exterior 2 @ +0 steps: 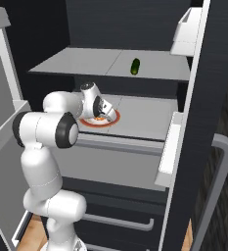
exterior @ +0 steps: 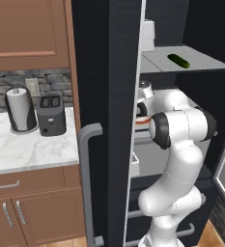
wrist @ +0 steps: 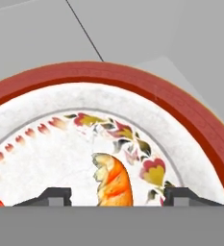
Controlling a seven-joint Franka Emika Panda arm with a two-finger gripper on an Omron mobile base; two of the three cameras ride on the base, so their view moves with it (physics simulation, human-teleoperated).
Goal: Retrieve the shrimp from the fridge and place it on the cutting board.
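Hand open, fingers either side of shrimp on plate.

Shrimp: lower part hidden below the hand view's bottom, between the two dark fingertips; whether either touched it could not be told.

Plate: red rim cut off at left and right edges of the hand view; in the left base view mostly hidden behind the fridge door and the arm.

Tool: above the plate in the right base view, too small to read its jaws.

Cucumber: on the shelf above the plate, detail too small to tell.

Fridge: top and bottom cut off.
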